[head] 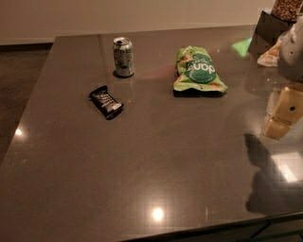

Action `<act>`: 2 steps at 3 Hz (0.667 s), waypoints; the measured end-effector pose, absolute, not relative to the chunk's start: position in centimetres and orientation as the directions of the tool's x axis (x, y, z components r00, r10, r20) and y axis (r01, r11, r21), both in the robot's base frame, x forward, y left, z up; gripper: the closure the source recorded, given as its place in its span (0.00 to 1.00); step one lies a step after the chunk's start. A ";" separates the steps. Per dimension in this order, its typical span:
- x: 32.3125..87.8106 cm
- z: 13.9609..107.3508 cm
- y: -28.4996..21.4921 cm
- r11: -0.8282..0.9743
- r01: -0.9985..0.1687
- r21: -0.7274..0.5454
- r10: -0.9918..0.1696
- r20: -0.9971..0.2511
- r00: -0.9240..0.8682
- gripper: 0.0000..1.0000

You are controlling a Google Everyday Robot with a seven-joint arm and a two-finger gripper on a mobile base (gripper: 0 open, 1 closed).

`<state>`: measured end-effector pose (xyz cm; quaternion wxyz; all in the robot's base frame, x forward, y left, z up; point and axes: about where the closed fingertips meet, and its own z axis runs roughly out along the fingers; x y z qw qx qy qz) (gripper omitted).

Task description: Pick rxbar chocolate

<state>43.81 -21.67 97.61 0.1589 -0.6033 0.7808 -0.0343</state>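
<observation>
The rxbar chocolate is a small flat black wrapper with white lettering. It lies slanted on the dark glossy table, left of centre. My gripper hangs at the right edge of the view, above the table, far to the right of the bar and a little nearer. The white arm rises above it. Nothing shows in the gripper. Its shadow falls on the table at the lower right.
A silver-green drink can stands upright just behind the bar. A green chip bag lies flat at centre right. A dark box and a snack jar stand at the far right corner. The table's front edge runs along the bottom right.
</observation>
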 end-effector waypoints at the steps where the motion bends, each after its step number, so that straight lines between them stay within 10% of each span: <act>1: 43.8 97.6 -21.7 0.270 -0.931 -0.246 -0.953 -0.207 -0.221 0.00; 2: 44.3 97.7 -20.7 0.262 -0.936 -0.234 -0.953 -0.218 -0.212 0.00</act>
